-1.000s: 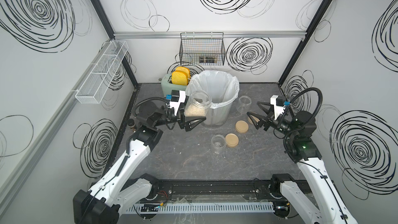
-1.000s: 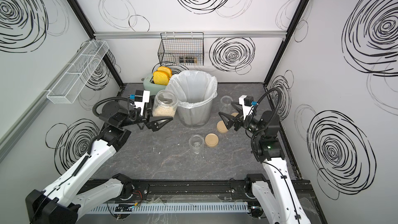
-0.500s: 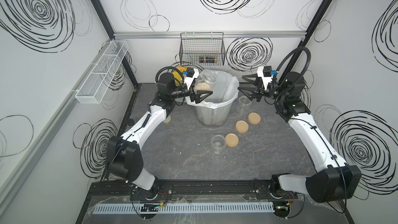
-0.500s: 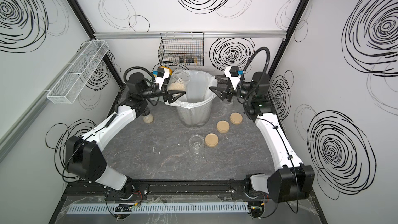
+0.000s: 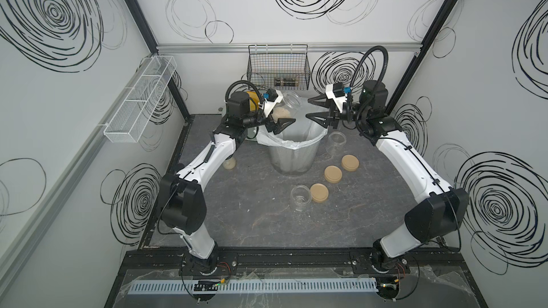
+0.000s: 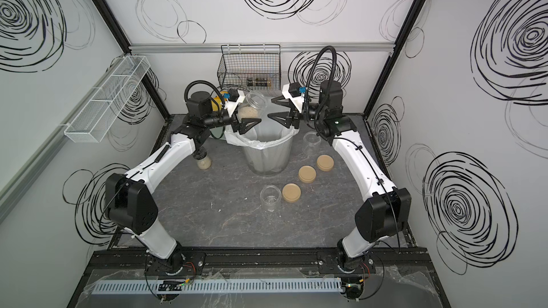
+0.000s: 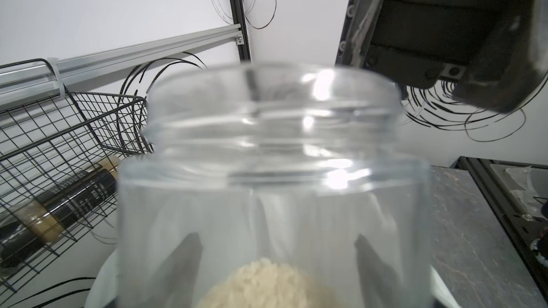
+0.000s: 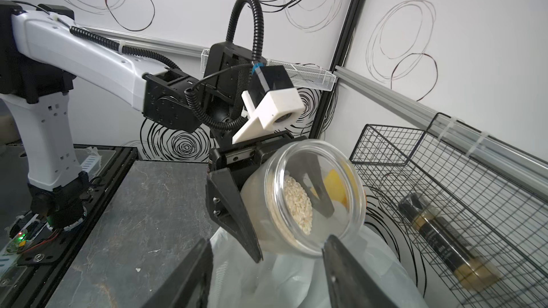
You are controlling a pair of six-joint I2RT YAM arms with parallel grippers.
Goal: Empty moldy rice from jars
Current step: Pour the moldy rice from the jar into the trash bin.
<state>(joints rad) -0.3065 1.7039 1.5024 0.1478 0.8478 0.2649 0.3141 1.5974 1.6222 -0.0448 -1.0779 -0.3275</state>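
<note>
The left hand (image 5: 283, 114) is clenched on the tilted jar (image 5: 292, 102), a finger on each side of its clear wall. The jar's mouth is turned toward the right hand (image 5: 310, 108), whose jaws stand apart around nothing. The moldy rice (image 8: 298, 208) lies heaped along the jar's low side. Both hands hang over the bag-lined bin (image 5: 292, 158), which stands near the middle of the counter's (image 5: 252, 208) back edge. An empty jar (image 5: 300, 198) stands near the counter's middle. A second empty jar (image 5: 336, 142) stands just beside the bin, toward the right edge. Three tan lids (image 5: 333, 174) lie flat between them.
</note>
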